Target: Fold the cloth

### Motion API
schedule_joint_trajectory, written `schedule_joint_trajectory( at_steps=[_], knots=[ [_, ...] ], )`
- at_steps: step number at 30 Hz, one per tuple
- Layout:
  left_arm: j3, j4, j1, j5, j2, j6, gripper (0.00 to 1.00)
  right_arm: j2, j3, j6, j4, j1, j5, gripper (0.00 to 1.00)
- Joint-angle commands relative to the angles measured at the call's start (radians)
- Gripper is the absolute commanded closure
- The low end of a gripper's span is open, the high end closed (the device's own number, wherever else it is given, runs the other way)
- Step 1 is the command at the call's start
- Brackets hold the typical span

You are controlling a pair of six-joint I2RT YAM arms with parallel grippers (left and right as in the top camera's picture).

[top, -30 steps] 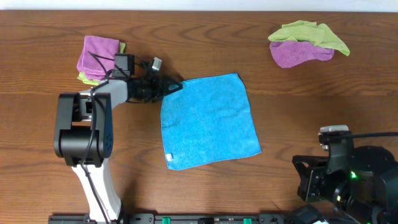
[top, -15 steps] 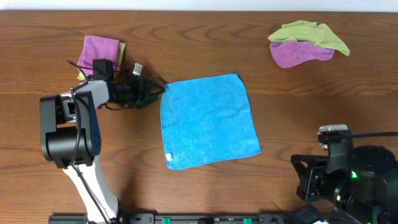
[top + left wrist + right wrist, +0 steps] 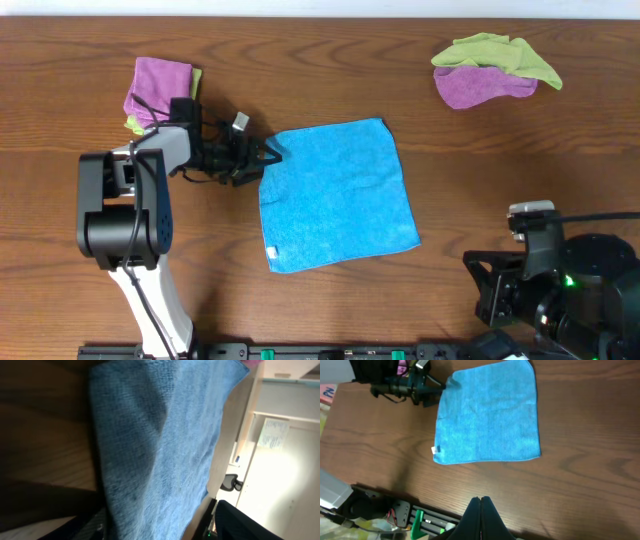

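The sky-blue cloth (image 3: 338, 195) lies flat and unfolded in the middle of the table, with its white tag (image 3: 270, 251) at the near left corner. My left gripper (image 3: 266, 157) lies low on the table, its fingers spread at the cloth's far left edge. The cloth (image 3: 160, 445) runs through the middle of the left wrist view, with a dark finger at the lower left. My right gripper (image 3: 481, 500) is shut and empty, held high at the near right. From there it looks down on the cloth (image 3: 487, 415) and the left gripper (image 3: 436, 390).
A folded purple cloth on a lime-green one (image 3: 160, 88) lies at the far left, just behind the left arm. A crumpled lime-green and purple pile (image 3: 492, 70) lies at the far right. The right arm's base (image 3: 560, 285) is at the near right.
The left gripper drew back left from the cloth's far left corner, then came back right and a little nearer to the cloth's left edge. The cloth and the right arm have not moved.
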Motion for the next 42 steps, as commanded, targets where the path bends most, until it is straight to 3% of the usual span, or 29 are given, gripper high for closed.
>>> schedule_joint_trajectory(
  at_steps=[1,6,11,26,29,36,39,42],
  knots=[
    [-0.046,0.037,-0.015,-0.048,0.077,-0.019,0.36,0.001,-0.003,-0.011,0.002,0.007,-0.013,0.98],
    [-0.006,0.123,0.003,0.085,0.077,-0.093,0.46,0.001,-0.003,-0.011,-0.004,0.007,-0.013,0.99],
    [0.075,0.118,0.008,0.116,0.071,-0.104,0.52,0.001,-0.003,-0.018,-0.006,0.007,-0.013,0.98],
    [0.212,0.006,0.008,0.068,-0.063,-0.071,0.52,0.001,-0.003,-0.037,-0.011,0.007,-0.005,0.99],
    [0.212,-0.062,0.008,-0.033,-0.103,-0.023,0.52,0.001,-0.003,-0.038,-0.012,0.007,-0.005,0.99],
    [0.212,-0.316,-0.009,-0.443,-0.165,0.078,0.52,0.001,-0.003,-0.045,-0.012,0.007,0.011,0.99],
    [0.212,-0.372,-0.027,-0.527,-0.164,0.079,0.58,0.001,-0.003,-0.044,-0.007,0.007,0.056,0.99],
    [0.212,-0.414,-0.055,-0.587,-0.164,0.078,0.71,0.001,-0.013,-0.044,0.003,0.007,0.117,0.98]
  ],
)
